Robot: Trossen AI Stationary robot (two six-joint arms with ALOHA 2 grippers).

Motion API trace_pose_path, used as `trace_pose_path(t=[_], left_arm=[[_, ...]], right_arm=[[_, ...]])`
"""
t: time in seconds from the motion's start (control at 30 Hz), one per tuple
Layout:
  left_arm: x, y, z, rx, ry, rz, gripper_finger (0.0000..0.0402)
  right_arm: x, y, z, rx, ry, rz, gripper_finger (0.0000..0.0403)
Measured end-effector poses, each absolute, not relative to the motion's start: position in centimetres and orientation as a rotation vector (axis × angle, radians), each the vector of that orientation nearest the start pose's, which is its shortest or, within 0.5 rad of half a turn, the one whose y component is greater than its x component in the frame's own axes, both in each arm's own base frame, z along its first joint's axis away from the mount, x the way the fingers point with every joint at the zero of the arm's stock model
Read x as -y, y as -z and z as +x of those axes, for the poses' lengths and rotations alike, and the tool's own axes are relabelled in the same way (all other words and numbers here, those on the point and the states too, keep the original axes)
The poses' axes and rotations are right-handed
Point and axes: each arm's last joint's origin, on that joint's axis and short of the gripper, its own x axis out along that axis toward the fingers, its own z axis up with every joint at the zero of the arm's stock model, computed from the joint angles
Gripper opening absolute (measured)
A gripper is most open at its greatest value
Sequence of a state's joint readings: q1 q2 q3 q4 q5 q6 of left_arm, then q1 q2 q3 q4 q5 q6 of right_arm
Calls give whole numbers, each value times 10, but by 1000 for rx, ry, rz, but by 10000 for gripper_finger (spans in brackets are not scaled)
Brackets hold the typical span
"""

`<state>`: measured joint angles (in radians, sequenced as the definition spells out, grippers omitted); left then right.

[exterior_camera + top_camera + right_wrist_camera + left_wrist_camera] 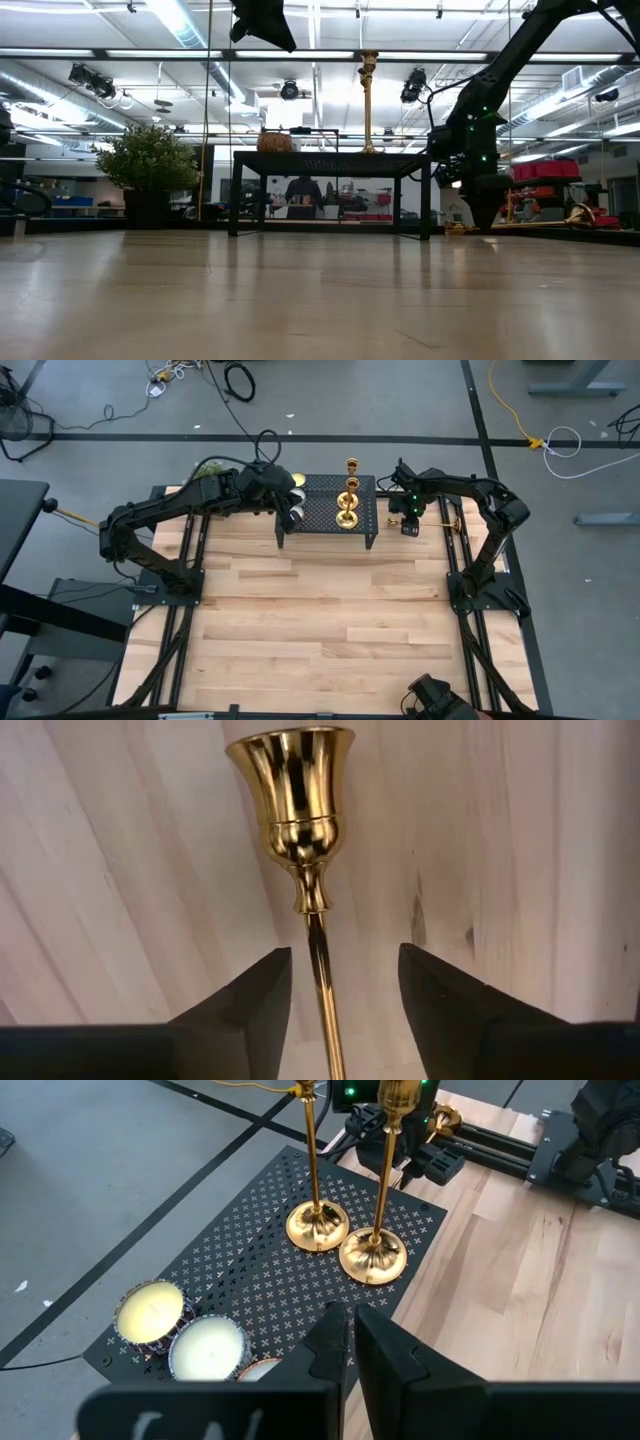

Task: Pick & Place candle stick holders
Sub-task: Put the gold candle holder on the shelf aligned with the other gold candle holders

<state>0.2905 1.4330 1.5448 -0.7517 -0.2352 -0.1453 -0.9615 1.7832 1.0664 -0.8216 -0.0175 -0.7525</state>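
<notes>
Two gold candle stick holders (348, 500) stand upright on their round bases (373, 1258) on a black perforated stand (320, 520) at the table's far middle. A third holder (447, 523) lies on the wood to the right of the stand. My right gripper (345, 980) is open, and its fingers stand on either side of that holder's thin stem (318, 950), below the cup (297, 800). I see a gap on each side. My left gripper (352, 1325) is shut and empty above the stand's left part (288, 515).
Three white candles in small cups (180, 1330) sit on the stand's left end, near my left gripper. A potted plant (150, 170) stands at the table's far left. Bare wood (320, 620) fills the near half of the table.
</notes>
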Motion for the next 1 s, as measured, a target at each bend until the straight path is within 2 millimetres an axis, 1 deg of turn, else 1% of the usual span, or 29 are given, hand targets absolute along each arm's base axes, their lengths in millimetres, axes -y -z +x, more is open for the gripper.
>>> trace_pose_path(t=[0.17,0.53,1.0], left_arm=[[-92,-395,283,-609,-554,-155,28],[-92,-395,283,-609,-553,-155,28],[-92,-395,283,-609,-554,-155,28]], right_arm=[[248,-148,174,-1528,175,150,168],[247,-147,173,-1529,189,167,95],[248,-147,173,-1535,208,158,13]])
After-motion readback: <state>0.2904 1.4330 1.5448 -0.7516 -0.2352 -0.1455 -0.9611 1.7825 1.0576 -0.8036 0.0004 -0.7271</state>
